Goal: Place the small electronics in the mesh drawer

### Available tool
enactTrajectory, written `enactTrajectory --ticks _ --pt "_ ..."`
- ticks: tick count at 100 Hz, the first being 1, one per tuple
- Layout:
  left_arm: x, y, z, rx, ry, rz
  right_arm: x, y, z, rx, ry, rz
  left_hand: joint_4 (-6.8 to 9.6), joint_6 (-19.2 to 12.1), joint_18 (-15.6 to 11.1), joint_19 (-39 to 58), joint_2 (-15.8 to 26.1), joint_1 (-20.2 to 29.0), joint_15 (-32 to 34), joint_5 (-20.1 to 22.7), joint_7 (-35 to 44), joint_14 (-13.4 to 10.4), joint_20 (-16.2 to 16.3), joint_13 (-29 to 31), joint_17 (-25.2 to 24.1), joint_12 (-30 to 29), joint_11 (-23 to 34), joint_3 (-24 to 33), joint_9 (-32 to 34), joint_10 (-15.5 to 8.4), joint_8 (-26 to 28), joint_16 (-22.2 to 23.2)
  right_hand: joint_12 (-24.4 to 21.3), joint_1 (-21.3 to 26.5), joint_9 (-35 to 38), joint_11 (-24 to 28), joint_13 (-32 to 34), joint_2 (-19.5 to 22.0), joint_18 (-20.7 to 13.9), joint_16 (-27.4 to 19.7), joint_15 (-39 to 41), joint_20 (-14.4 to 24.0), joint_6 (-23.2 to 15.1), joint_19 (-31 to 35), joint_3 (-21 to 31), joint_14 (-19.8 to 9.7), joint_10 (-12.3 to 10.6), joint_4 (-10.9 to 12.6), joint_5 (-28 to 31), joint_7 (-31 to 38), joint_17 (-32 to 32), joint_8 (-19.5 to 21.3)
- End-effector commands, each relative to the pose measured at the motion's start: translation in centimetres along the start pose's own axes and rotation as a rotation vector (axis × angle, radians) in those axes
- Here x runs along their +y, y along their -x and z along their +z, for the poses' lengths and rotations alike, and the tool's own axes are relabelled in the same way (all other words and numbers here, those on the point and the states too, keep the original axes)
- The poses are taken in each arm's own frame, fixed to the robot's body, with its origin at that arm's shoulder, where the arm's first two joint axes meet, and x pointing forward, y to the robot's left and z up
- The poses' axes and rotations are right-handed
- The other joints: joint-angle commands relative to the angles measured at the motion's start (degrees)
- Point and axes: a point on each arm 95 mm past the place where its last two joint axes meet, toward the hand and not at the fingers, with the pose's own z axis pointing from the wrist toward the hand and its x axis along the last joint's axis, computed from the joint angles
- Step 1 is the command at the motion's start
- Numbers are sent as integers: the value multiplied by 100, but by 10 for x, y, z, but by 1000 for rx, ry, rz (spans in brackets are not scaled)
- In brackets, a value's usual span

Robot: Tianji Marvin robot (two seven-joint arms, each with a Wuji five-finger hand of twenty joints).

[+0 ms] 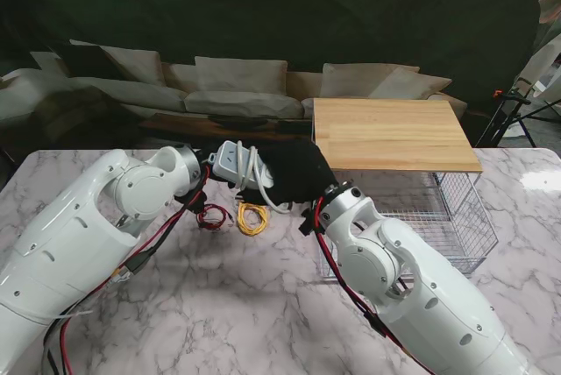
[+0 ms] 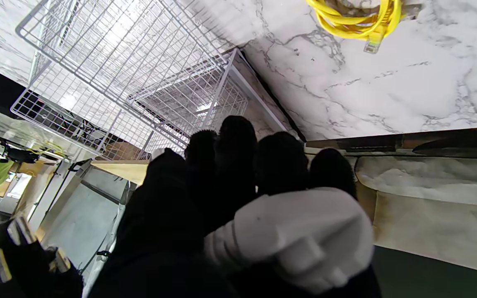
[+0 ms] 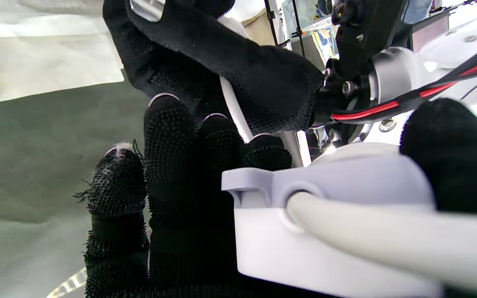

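A white power strip [image 1: 235, 161] with its thick white cord hangs above the table's middle, held between my two black-gloved hands. My left hand [image 1: 247, 187] is shut on it from the left, and the cord's white plug lies against the palm [image 2: 296, 236]. My right hand [image 1: 298, 173] grips it from the right, thumb [image 3: 449, 161] on one side of the strip [image 3: 325, 231] and fingers [image 3: 172, 165] on the other. The wire mesh drawer [image 1: 460, 213] [image 2: 110, 62] stands pulled out at the right, under a wooden top [image 1: 390, 134]. It looks empty.
A coiled yellow cable [image 1: 252, 217] [image 2: 356, 20] and a small red and black cable [image 1: 213, 215] lie on the marble table [image 1: 228, 305] just under the hands. A sofa [image 1: 237, 90] stands beyond the table's far edge.
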Motion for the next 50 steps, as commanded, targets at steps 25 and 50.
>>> enactTrajectory --ticks 25,50 --pt "-3 -2 -5 1 51 25 -5 6 1 -16 -46 -20 72 -163 278 358 505 672 873 -437 22 -154 217 142 -3 602 461 81 -123 138 455 304 69 902 202 387 137 1181 188 95 67 32 -318 93 2874 -50 -518 95 685 559 1 164" --pt "-8 -9 -7 -8 21 36 -16 2 5 2 -101 -12 75 -216 340 453 555 710 1172 -489 126 -159 292 115 -36 793 581 75 -136 171 577 370 70 898 217 387 151 1168 186 97 75 39 -316 102 2890 -43 -514 97 695 563 14 163"
